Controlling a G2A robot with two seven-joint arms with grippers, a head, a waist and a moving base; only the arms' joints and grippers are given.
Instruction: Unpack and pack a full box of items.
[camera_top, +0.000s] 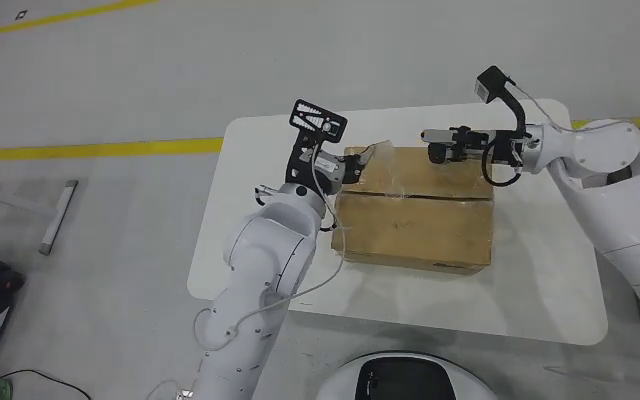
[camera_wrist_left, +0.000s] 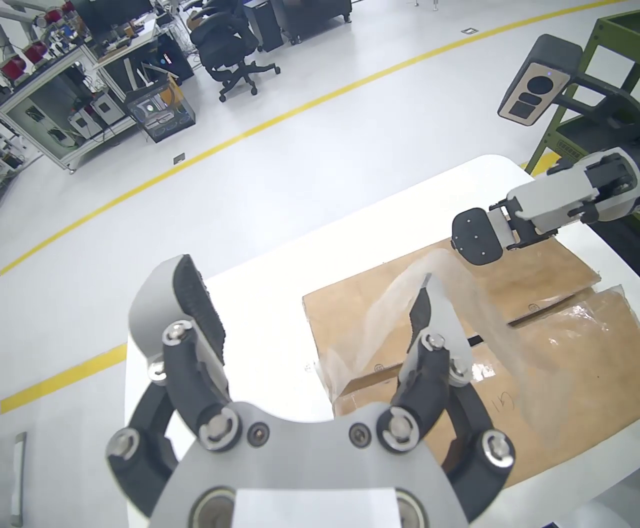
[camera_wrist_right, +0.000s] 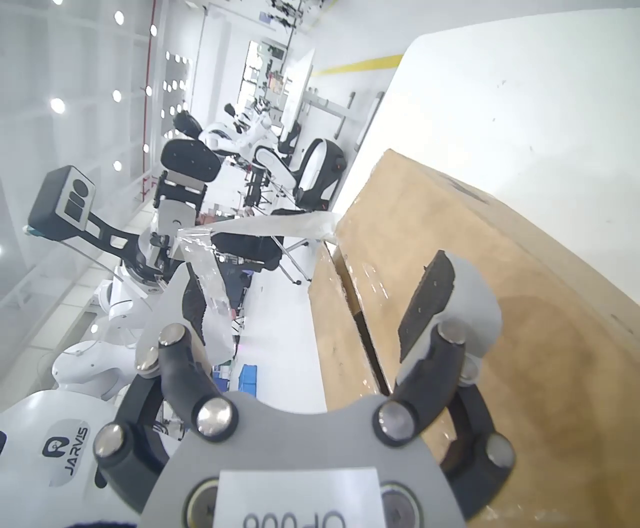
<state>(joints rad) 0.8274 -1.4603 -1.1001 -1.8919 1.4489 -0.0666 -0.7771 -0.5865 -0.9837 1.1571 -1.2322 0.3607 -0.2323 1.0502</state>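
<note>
Top view: a cardboard box (camera_top: 415, 225) is being seen shut on the table (camera_top: 540, 300), flaps down. The left gripper (camera_top: 350, 168) is being held at its far left corner, the right gripper (camera_top: 433, 150) over its far edge. Left wrist view: fingers (camera_wrist_left: 200, 310) are being held wide, with a tape strip (camera_wrist_left: 390, 300) clinging to one, not pinched. Right wrist view: fingers (camera_wrist_right: 435, 295) are likewise being held wide above the box top. Unsealing is judged to be under way; next, the tape needs shedding and the flaps need lifting.

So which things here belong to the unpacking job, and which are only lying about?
For the job: cardboard box, loose tape strip, left gripper, right gripper, both with jaws open.
Lying about: grey bar on the floor, office chair.
</note>
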